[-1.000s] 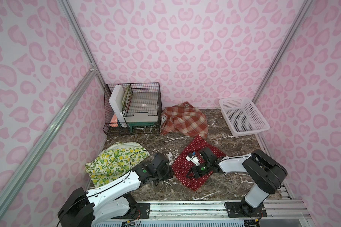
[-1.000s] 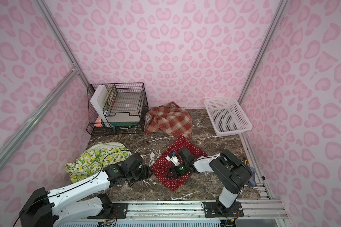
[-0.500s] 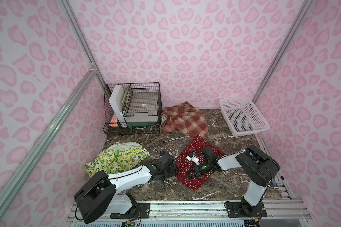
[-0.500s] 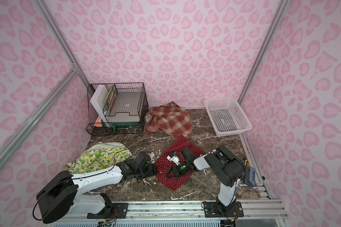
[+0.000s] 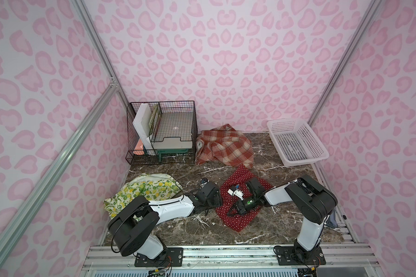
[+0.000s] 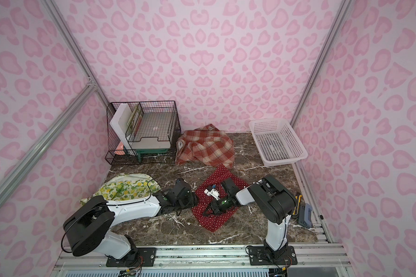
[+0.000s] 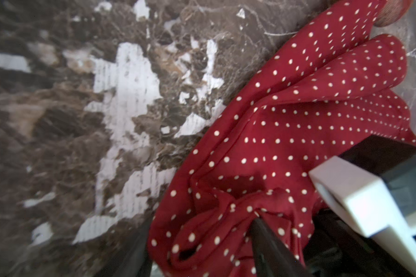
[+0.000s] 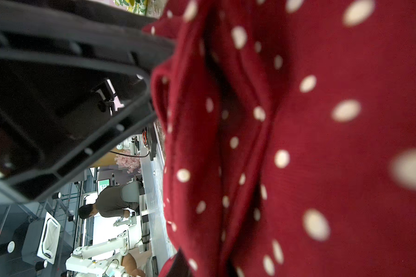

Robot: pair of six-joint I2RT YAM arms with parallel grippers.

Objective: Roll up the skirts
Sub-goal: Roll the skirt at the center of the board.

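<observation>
The red polka-dot skirt lies crumpled at the front middle of the marble table. My left gripper is at its left edge. In the left wrist view its jaws stand apart, with a rolled fold of the red skirt between them. My right gripper lies low on the skirt's middle. In the right wrist view it pinches red cloth. The plaid skirt lies heaped at the back, and the lemon skirt at the left.
A white perforated basket stands at the back right and a black wire rack with trays at the back left. Small tools lie by the right rail. Pink patterned walls close in three sides.
My left arm has swung right, bringing its gripper from bare marble to the red skirt's left edge. The right gripper has stayed on the skirt while its elbow shifted.
</observation>
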